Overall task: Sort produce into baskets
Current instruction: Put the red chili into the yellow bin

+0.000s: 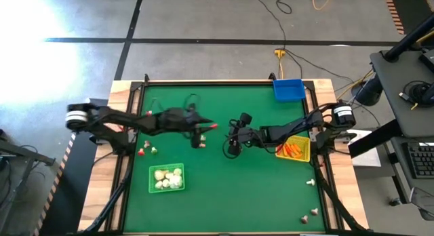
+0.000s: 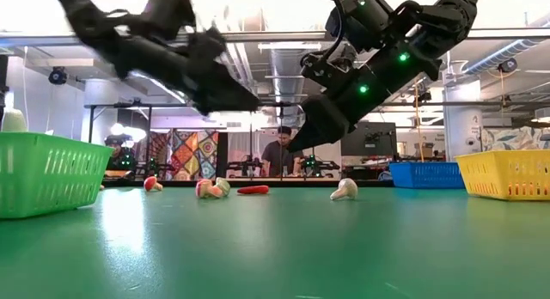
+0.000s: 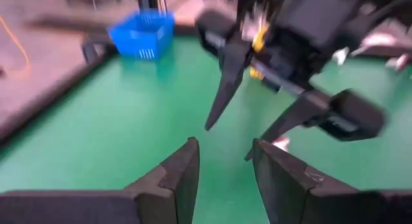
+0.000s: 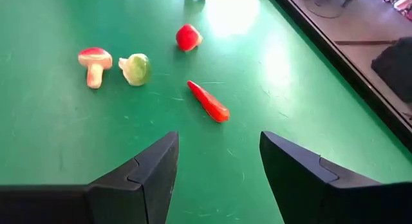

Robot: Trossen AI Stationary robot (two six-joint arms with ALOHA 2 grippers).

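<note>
Now we are seeing garlic sitting in the green basket (image 1: 166,178). Beyond it, both grippers are hovering mid-table, left gripper (image 1: 198,140) partly parted and empty, right gripper (image 1: 232,145) half open, empty, facing a red chili (image 4: 208,101). Carrots are filling the yellow basket (image 1: 304,153).

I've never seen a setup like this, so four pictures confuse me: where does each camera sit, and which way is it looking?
High: overhead, straight down on the table; both arms show.
Low: at tabletop level, facing the room; arms hang overhead.
Left wrist: past the left pincer toward the right arm.
Right wrist: past the open right pincer at the red carrot-like stick.
Shared: that stick also shows low and high; the blue basket shows in three.
</note>
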